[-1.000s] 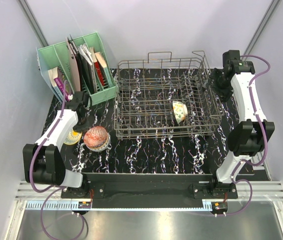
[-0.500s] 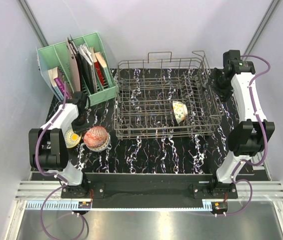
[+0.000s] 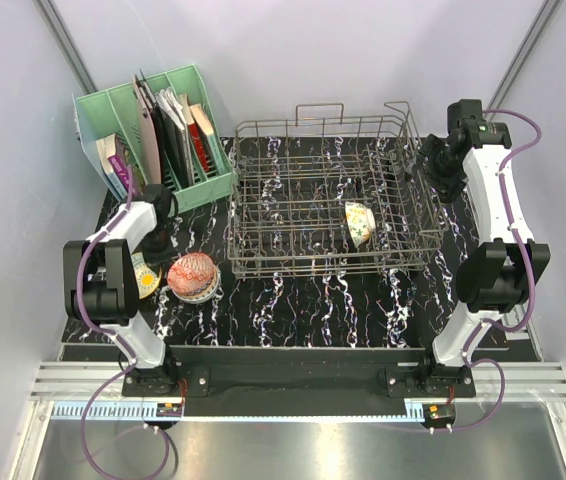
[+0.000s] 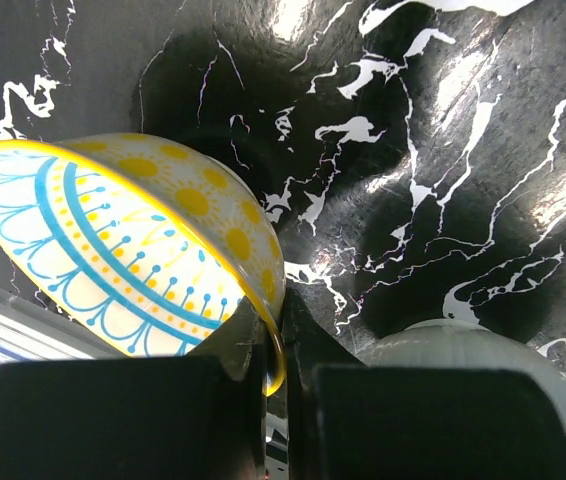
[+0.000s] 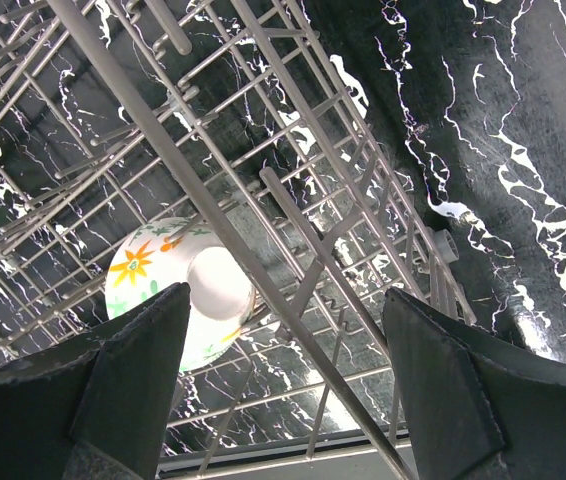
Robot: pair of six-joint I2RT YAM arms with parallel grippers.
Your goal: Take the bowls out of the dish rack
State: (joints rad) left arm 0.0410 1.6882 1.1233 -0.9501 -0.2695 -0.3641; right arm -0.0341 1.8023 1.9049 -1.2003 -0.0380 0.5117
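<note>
Left gripper (image 4: 275, 335) pinches the yellow-dotted bowl (image 4: 133, 235) by its rim, tilted, beside the red-pink bowl (image 3: 193, 273). Best levelled and seated on the table (image 4: 443, 150) before release. Right gripper (image 5: 285, 330) is spread above the dish rack (image 3: 293, 200); the floral bowl (image 5: 148, 275) sits inside.

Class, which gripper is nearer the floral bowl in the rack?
Right. The right gripper is by the dish rack's right wall, near the floral bowl; the left gripper clamps a yellow bowl left of the rack.
</note>
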